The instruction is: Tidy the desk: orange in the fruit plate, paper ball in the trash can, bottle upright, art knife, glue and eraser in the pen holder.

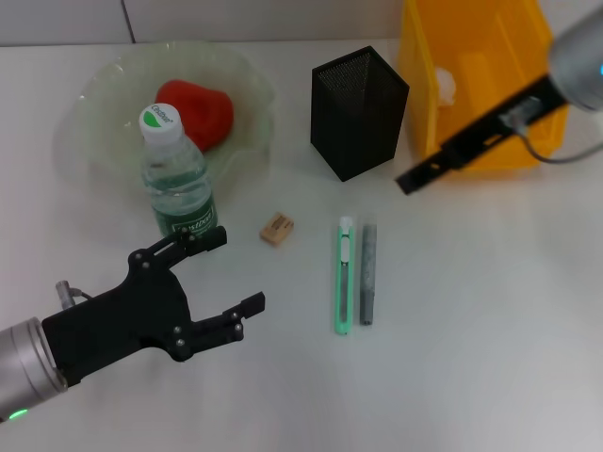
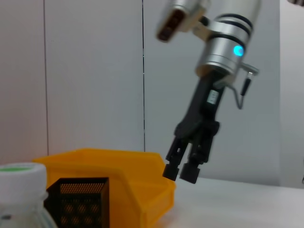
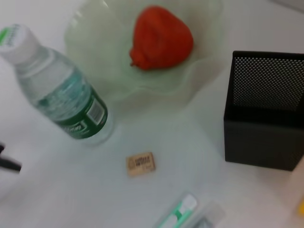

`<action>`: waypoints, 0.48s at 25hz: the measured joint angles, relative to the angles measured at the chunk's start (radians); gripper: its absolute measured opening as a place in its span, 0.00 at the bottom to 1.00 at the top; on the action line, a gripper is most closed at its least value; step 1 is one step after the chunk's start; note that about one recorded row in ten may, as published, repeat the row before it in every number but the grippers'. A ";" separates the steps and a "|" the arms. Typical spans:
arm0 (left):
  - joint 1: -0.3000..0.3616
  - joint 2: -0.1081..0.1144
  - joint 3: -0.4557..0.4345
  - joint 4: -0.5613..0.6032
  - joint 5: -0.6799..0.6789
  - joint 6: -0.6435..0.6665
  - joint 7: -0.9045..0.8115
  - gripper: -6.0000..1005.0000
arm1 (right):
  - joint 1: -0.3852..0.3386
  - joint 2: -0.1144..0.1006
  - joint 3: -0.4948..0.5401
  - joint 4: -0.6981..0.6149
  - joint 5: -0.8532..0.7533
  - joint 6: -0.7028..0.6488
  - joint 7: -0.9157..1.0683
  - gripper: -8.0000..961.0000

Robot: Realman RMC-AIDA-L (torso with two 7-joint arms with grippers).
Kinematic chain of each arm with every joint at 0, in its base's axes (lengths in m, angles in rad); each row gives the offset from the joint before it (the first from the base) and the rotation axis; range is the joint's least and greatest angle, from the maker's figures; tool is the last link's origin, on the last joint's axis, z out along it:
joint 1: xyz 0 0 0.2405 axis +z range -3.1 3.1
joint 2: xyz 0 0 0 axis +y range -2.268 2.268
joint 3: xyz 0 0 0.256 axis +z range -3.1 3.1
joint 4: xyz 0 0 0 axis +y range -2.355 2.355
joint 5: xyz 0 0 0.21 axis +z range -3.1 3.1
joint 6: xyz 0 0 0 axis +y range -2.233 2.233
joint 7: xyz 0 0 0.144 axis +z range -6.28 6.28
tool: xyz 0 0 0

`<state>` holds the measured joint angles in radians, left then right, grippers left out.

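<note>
Three small things lie on the surface near the black pen holder, waiting to go in: eraser, knife, glue. The bottle stands upright. The left hand hangs wide apart, empty. The right hand is wide open, empty, by the yellow bin.

Near the black left gripper stands a clear bottle — white cap with a green patch, green label. Beyond it, a pale green translucent plate holds a red fruit. The eraser is tan; the knife green and white; the glue grey. The holder is black mesh — the bin, by the black right gripper, yellow.
</note>
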<state>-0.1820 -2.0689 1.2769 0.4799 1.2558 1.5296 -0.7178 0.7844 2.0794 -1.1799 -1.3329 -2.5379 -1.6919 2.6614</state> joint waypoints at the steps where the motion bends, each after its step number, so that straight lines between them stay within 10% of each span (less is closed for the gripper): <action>1: 0.003 -0.001 0.000 -0.001 0.000 -0.002 0.005 0.85 | 0.084 0.001 -0.013 0.099 -0.028 0.030 0.057 0.88; 12: 0.003 -0.002 0.003 -0.016 -0.001 -0.025 0.056 0.85 | 0.315 0.005 -0.017 0.537 -0.041 0.231 0.142 0.87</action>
<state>-0.1790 -2.0712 1.2798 0.4640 1.2546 1.5042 -0.6613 1.0996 2.0846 -1.1967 -0.7958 -2.5793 -1.4613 2.8037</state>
